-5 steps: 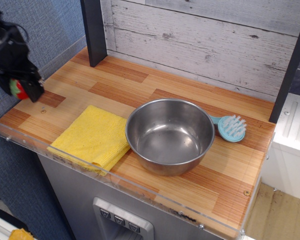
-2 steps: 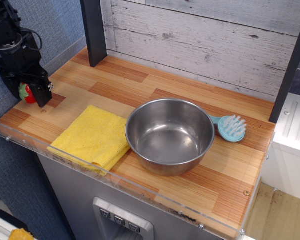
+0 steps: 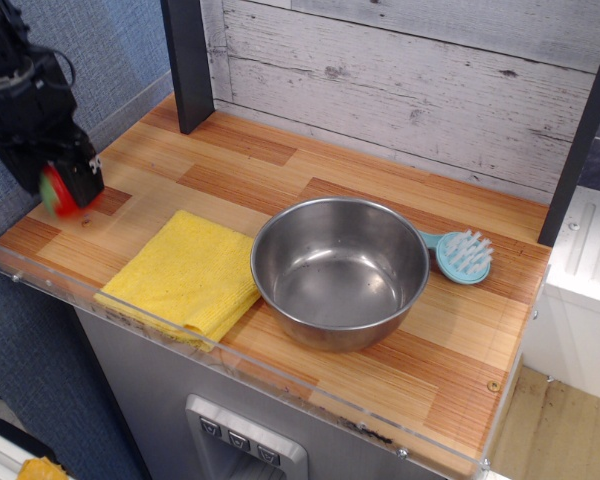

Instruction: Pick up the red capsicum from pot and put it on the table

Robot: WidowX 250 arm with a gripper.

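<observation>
The red capsicum is a small glossy red ball with a bit of green, blurred, at the far left of the wooden table. My black gripper hangs over that left end and is shut on the capsicum, holding it just above the wood. The pot is a wide shiny steel bowl in the middle of the table, well to the right of the gripper, and nothing lies in it.
A yellow folded cloth lies between the gripper and the pot. A light-blue brush lies right of the pot. A dark post stands at the back left. A clear acrylic rim runs along the front edge.
The gripper with the capsicum has come in from the far left edge and lowered slightly toward the table's left end. The pot, cloth and brush have not moved.
</observation>
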